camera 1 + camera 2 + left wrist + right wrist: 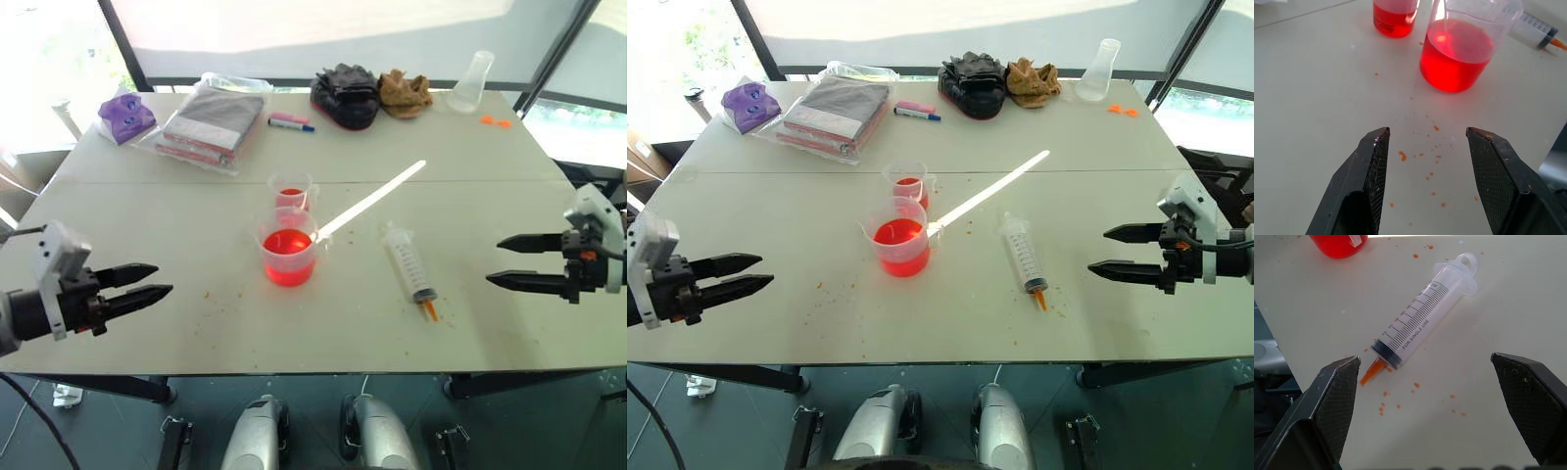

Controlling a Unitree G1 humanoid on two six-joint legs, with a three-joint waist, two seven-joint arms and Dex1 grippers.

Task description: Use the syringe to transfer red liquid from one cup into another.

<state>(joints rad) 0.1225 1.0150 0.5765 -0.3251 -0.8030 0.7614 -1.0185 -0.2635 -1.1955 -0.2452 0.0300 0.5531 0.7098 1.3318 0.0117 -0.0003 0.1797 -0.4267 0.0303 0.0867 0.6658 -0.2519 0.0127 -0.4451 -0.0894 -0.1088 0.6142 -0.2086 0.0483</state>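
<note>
The syringe (407, 259) lies flat on the white table (147, 215), orange tip toward the near edge, empty, with orange drops around it. The larger beaker (288, 250) stands mid-table, about half full of red liquid (1454, 61). Just behind it stands the smaller cup (291, 191) with a little red liquid. My left gripper (164, 277) hovers open at the near left, pointing toward the beaker and well short of it. My right gripper (493, 260) hovers open at the right, its fingers (1334, 396) spread wide with the syringe (1420, 320) ahead of them. Neither holds anything.
Along the far edge sit a clear conical flask (472, 81), black and brown cloths (345, 93), markers (291, 121), a plastic bag of packets (211, 119) and a purple object (125, 115). Small orange bits (496, 121) lie at the far right.
</note>
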